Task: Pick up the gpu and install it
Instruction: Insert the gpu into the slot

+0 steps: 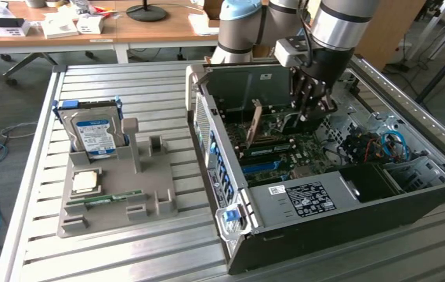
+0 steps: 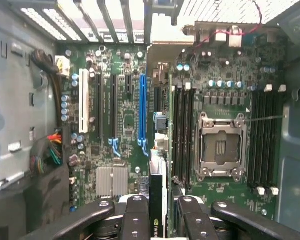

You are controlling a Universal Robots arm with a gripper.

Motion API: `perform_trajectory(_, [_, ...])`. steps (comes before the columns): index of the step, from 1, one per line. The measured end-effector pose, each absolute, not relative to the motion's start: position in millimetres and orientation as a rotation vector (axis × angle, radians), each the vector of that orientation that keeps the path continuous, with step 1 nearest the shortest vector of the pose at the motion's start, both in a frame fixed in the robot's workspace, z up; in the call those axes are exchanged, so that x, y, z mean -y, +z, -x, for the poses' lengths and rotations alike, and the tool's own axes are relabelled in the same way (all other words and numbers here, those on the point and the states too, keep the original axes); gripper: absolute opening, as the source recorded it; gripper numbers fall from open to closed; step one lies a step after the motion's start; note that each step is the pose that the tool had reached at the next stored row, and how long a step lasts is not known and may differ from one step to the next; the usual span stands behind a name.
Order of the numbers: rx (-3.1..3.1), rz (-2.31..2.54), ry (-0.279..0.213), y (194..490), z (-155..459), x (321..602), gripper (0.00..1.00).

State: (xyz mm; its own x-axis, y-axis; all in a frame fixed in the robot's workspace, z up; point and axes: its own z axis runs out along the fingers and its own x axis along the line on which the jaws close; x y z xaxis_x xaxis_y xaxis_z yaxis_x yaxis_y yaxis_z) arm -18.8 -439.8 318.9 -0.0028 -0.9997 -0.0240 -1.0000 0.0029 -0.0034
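Jaws clamped on gpu (image 2: 156, 207), held edge-on between them, over motherboard (image 2: 220, 82) near blue slot (image 2: 142, 107).

The gpu (image 2: 156, 197) is edge-on, its near end hidden inside the end effector (image 2: 161, 216).

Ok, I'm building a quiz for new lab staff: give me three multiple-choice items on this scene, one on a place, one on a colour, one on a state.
1. Where is the hard drive? A in the grey holder beside the case; B inside the case; C on the floor.
2. One long motherboard slot is which colour? A red; B blue; C yellow.
3. The gpu is: A lying on the holder; B on the floor; C held in the gripper.
Answers: A, it stands in the holder; B, blue among black slots; C, the gripper is closed on it.
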Motion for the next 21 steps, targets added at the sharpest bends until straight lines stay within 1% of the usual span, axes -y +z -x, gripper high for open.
perform_trajectory(21, [-2.219, 2.196, 0.022, 308.0, 26.5, 442.7, 0.27])
